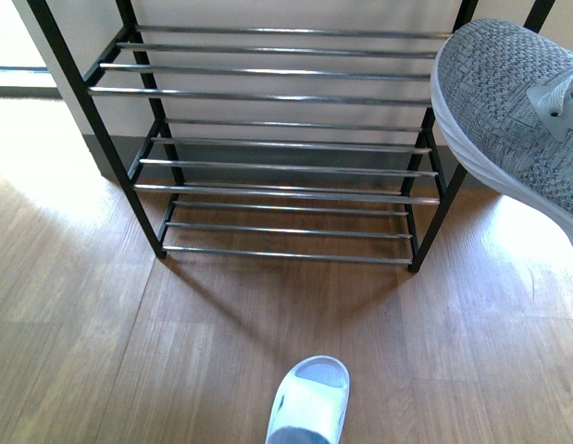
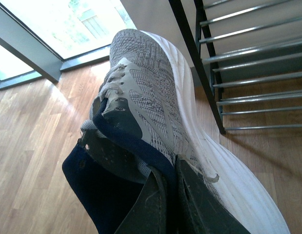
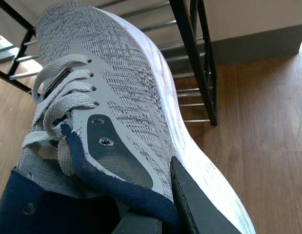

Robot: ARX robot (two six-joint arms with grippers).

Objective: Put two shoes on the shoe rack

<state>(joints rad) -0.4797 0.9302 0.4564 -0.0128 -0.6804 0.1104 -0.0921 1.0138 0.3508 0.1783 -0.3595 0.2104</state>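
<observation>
The shoe rack (image 1: pixel 286 96), black tube frame and silver rods, stands against the wall with neither shoe on its rods yet. At the rack's right front post I hold a grey sneaker (image 1: pixel 508 102) clear of the wooden floor (image 1: pixel 82 324). Its long axis is slanted, its toe is raised toward the rack's upper right corner, and its white sole is turned toward the shelves. Near the rack's left front post, outside the front view, a second grey sneaker (image 2: pixel 151 92) hangs from my other arm, toe pointing away from the wrist toward the wall beside the rack. A pale slide (image 1: pixel 309 402) lies on the floor well in front of the rack, toe toward it, long axis roughly square to the rods. My right gripper (image 3: pixel 160 214) is clamped on the dark collar wall of the first sneaker, and my left gripper (image 2: pixel 172 204) is pinched the same way on the second. I judge that a hold at the collar leaves each sole free to settle flat across the rods.
</observation>
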